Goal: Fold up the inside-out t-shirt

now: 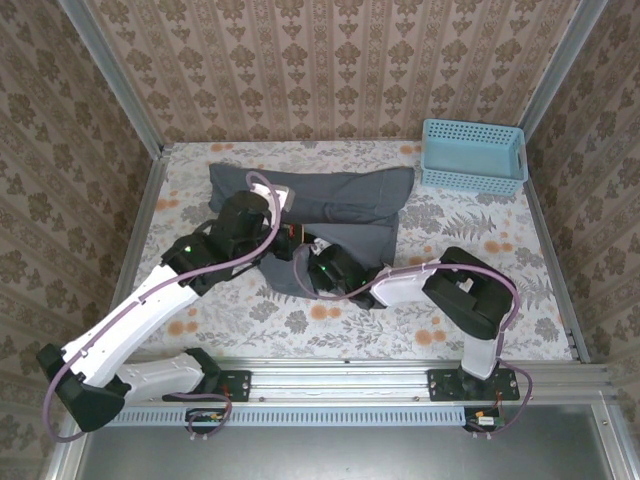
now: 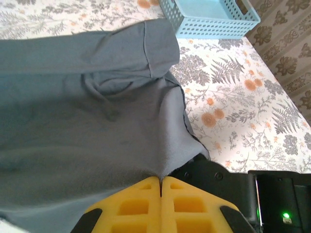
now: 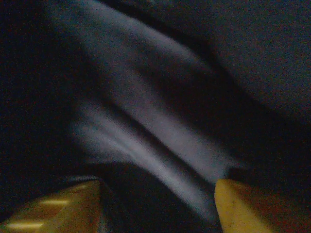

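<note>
The inside-out t-shirt point(image 1: 340, 200) lies spread out ahead of the left gripper point(image 2: 160, 179), which is pinched tight on its near edge. The right gripper point(image 3: 156, 189), jaws apart, is surrounded by dim cloth. Judging by this, a firm left pinch should anchor the edge while the right reaches deeper before closing.

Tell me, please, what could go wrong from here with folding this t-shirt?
1. The left hand is shut on just a thin edge of the t-shirt; a pull might slip it free.
2. The right hand stands open, close against dark folds of fabric; closing could catch extra layers.
3. Both hands work close together at the shirt's near edge, so the cloth may bunch rather than lie flat.
</note>
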Tool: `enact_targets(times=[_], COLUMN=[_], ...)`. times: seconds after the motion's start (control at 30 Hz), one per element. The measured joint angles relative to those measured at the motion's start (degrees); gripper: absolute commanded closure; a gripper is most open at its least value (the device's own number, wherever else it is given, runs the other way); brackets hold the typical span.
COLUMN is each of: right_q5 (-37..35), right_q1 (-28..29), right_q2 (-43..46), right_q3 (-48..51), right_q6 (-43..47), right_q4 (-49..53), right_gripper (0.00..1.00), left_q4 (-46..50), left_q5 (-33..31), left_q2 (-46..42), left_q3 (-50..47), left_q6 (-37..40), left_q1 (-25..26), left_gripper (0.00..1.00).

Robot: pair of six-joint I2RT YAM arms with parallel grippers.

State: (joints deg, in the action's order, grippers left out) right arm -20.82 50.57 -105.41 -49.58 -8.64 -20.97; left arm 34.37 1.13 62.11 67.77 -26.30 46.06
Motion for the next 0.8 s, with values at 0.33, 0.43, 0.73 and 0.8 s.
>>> enact_targets(times=[0.33, 0.43, 0.73, 0.8], right_q5=[-0.04, -0.02, -1.14, -1.55], right_q1=[-2.67, -3.34, -8.07, -8.94], right_q2=[-0.24, -2.19, -12.41, -14.10], right_q3=[-7.08, -11.41, -22.32, -25.73], right_q6=[-3.74, -5.42, -10.45, -12.22], right_q4=[-1.20, -1.31, 3.43, 6.73], right_gripper=[0.36, 0.35, 0.25, 0.18], left_q4=[0.31, 0.24, 1.62, 1.68], left_q5=[2.71, 3.61, -2.91, -4.68], left_q2=[-0.24, -0.24, 2.89, 3.37], left_q3=[3.87, 5.88, 17.75, 20.02], left_q6=[1.11, 1.11, 4.22, 5.11], left_q1=[-0.35, -0.35, 8.35, 10.23], left_gripper=[0.96, 0.96, 1.00, 1.00])
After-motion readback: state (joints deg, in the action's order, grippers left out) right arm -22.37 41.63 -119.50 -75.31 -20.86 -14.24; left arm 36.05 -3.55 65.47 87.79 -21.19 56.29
